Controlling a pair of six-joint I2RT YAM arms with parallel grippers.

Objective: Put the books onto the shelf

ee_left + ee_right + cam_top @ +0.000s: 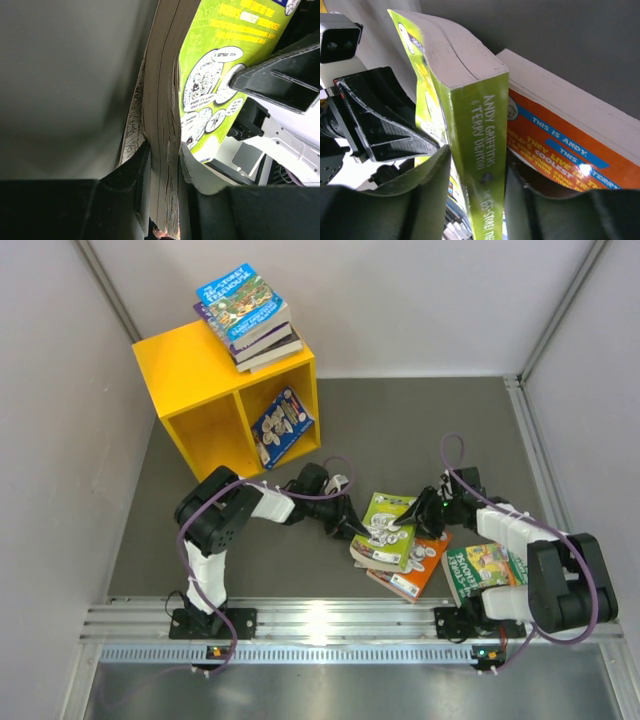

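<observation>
Left pincer (162,172) is clamping the lime book (390,530) by its page edge; right pincer (477,172) is clamping its spine, four o'clock from the shelf (190,370). You should be keeping both grips level, lifting it off the orange book (422,575).

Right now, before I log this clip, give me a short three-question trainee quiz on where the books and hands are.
1. True or false: the lime book lies with neither hand touching it.
2. Seen from the top camera, which compartment of the yellow shelf holds the blue book? A left, B right, C neither.
3. Fill in: the lime book sits over an ___ book.
Key: 1 false, the left hand and right hand both clamp it. 2 B. 3 orange book.
</observation>
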